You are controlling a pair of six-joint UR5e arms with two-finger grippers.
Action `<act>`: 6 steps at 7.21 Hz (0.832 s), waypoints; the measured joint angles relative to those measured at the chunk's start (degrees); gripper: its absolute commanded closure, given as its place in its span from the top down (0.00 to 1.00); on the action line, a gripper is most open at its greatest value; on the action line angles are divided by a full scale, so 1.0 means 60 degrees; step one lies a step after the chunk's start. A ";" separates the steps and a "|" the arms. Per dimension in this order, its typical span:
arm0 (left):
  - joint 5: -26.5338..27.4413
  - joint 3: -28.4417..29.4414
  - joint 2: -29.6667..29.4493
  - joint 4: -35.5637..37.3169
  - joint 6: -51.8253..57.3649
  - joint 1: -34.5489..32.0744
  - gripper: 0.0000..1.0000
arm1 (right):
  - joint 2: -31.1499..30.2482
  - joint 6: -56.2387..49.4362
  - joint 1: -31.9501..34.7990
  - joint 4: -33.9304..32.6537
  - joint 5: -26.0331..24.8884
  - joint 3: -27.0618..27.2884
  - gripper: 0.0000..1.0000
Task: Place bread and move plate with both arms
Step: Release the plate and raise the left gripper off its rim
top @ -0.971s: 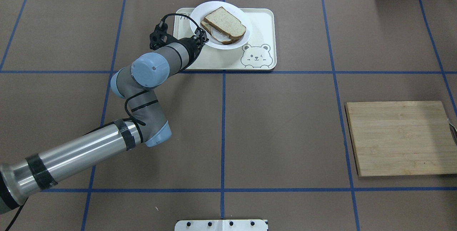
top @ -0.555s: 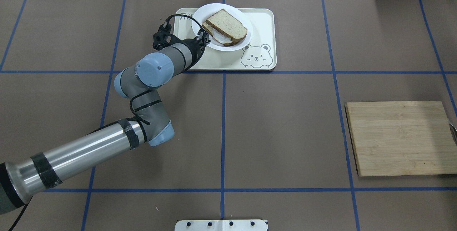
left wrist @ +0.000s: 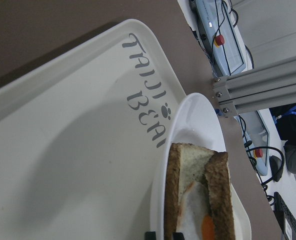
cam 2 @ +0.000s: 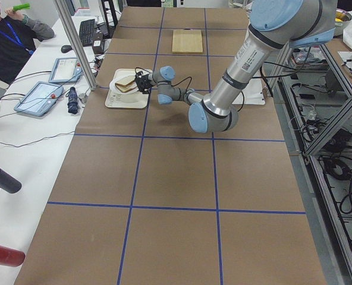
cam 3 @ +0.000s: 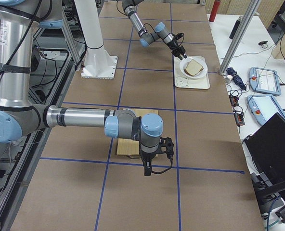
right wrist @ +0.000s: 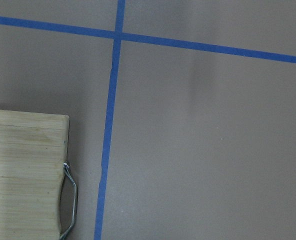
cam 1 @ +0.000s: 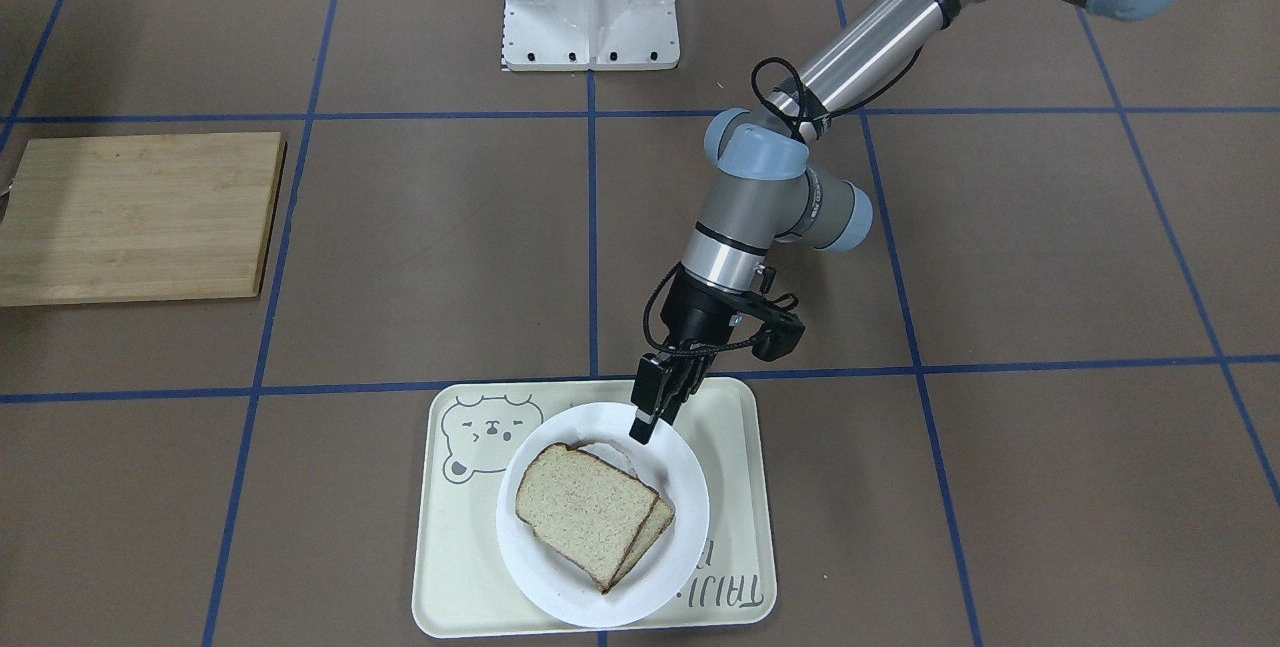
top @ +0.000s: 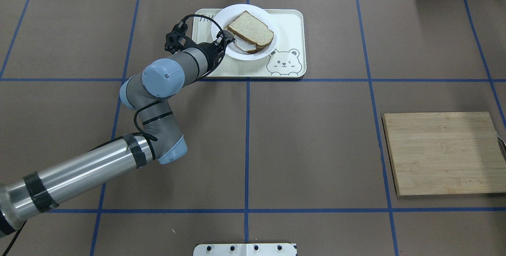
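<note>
Logged silver-grey left arm (top: 79, 173) stretched to table's 12 o'clock, wrist pitched down, black left gripper (top: 224, 37) releasing round glossy white plate (top: 253, 55) at 9 o'clock rim (overhead), plain brown-crusted bread slice (top: 251, 28) lying on plate inside cream rectangular tray (top: 290, 30); black right gripper (cam 3: 146, 172) jaws: cannot tell.

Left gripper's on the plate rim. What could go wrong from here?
1. The left gripper is releasing the plate at the rim; it could tilt or slip.
2. The bread lies offset on the egg slice; a tilt may slide it off.
3. The tray rim could catch a dragged plate.
</note>
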 measured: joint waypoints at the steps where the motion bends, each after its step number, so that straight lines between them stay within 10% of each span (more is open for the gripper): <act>1: -0.0648 -0.0652 0.0493 0.0083 0.0644 -0.0057 0.97 | 0.0006 0.0001 0.0000 -0.0001 0.0000 -0.0001 1.00; 3: -0.1648 -0.1742 0.1172 0.1027 0.2395 -0.0111 0.97 | 0.0015 0.0118 0.0000 0.0002 0.0009 -0.0002 1.00; 6: -0.2259 -0.4846 0.1413 0.7126 0.7376 -0.0332 0.98 | 0.0025 0.0444 0.0000 0.0013 0.0033 0.0032 1.00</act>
